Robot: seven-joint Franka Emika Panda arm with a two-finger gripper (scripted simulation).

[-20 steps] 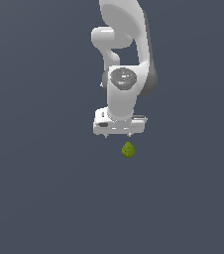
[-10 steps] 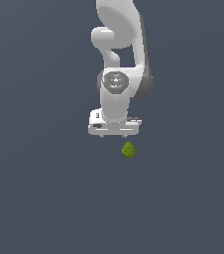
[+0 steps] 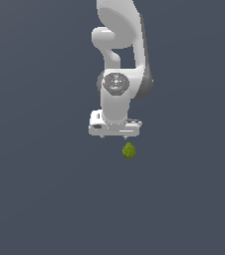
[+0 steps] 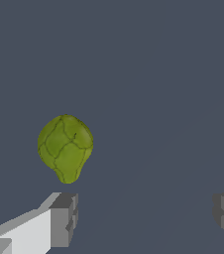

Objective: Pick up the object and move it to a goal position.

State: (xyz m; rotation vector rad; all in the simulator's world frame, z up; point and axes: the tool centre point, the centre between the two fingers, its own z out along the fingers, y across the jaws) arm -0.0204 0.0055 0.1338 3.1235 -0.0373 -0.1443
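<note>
The object (image 3: pixel 129 150), an olive-green bumpy lump tapering to a point, is lying on the plain grey floor (image 3: pixel 45 199) just below the middle of the exterior frame. The white gripper (image 3: pixel 113 136) is hovering behind and a little to the left of it, its fingers (image 4: pixel 64 218) spread wide and gripping nothing.

Even, shadowless light; sharp renders
</note>
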